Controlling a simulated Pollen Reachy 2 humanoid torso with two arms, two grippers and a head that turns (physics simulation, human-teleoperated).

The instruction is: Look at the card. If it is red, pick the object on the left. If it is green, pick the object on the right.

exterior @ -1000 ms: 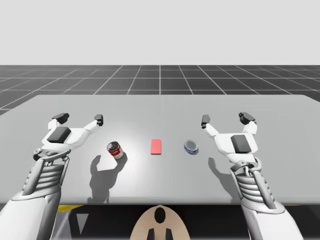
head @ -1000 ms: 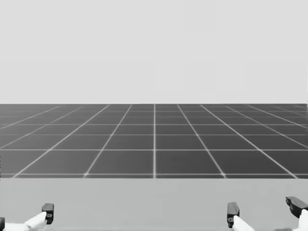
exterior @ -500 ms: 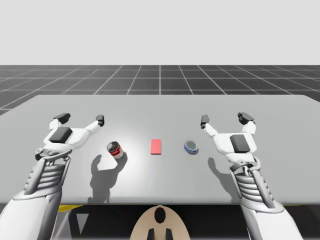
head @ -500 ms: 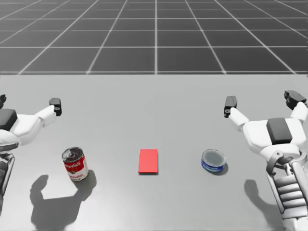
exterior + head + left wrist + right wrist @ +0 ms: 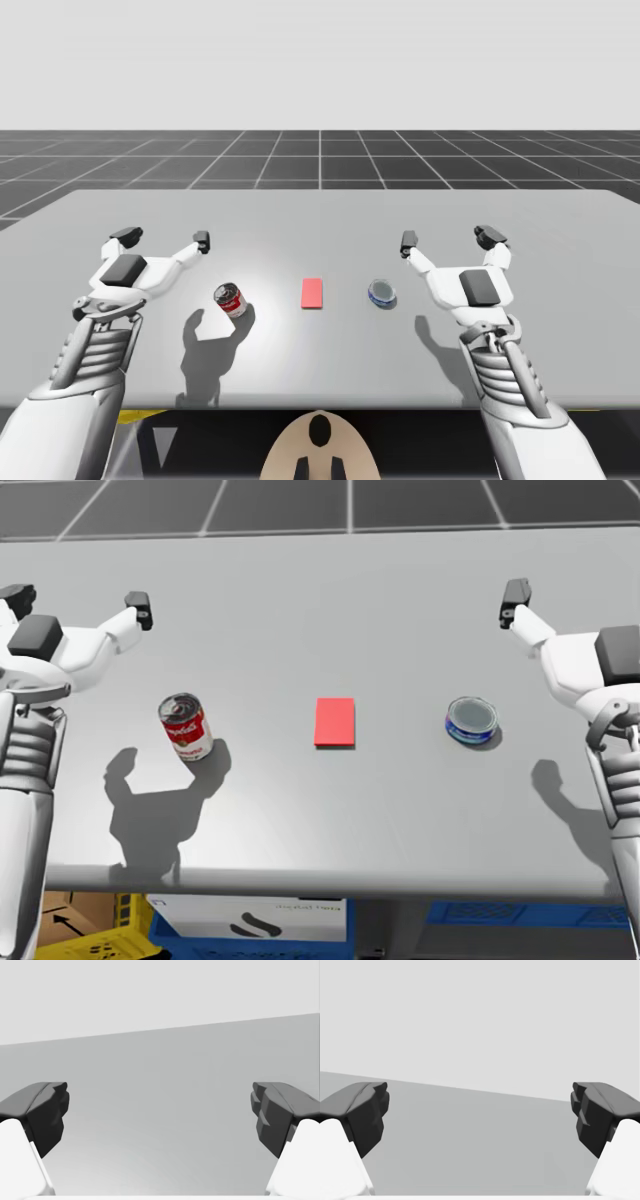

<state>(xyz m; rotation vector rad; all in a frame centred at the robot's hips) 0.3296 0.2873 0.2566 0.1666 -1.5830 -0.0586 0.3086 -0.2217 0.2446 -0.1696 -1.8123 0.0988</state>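
End effector R [image 5: 447, 237] clipped in head view.

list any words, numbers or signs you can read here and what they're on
red can: white script on its label, too small to read
blue tin: print round its side, too small to read
red card: blank
white box under the table: dark curved mark, faint print, unreadable
cardboard box: black arrow, no words
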